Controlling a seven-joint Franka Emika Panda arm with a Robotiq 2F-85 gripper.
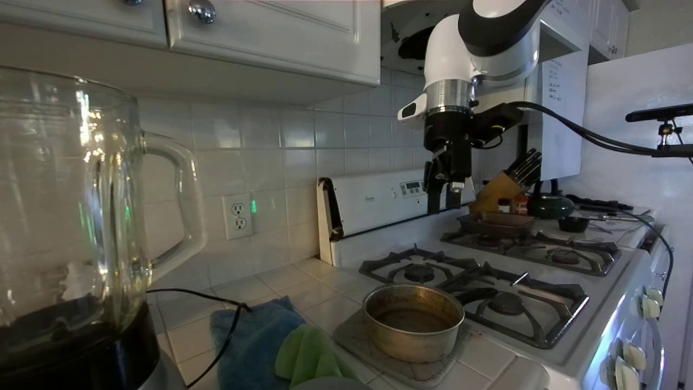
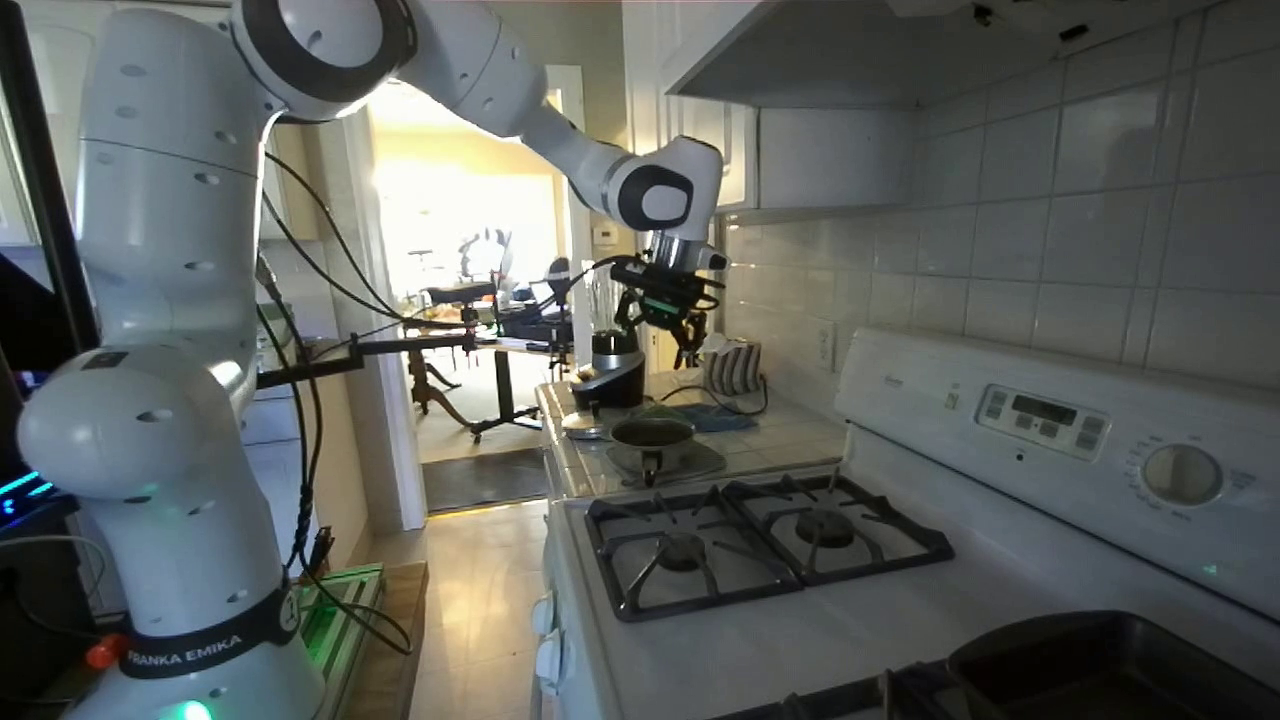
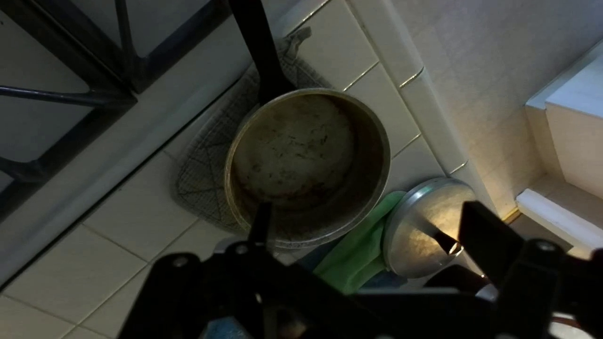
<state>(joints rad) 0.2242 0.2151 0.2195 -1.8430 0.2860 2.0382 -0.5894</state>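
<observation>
Kitchen counter tiles (image 3: 146,212) bear a metal saucepan (image 3: 306,150), a grey pot holder (image 3: 202,181) beneath it and a gas stove (image 2: 870,620) alongside. Above the saucepan, apart from it, hangs a black robot gripper (image 1: 444,201), its fingers (image 3: 485,245) spread wide and empty. Near the saucepan lie a green cloth (image 3: 353,263) and a round lid (image 3: 412,256).

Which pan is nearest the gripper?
The round saucepan, on the quilted pot holder on the tiled counter. It is the only pan in the wrist view; the rectangular baking pan is on the stove, farther from the gripper.
</observation>
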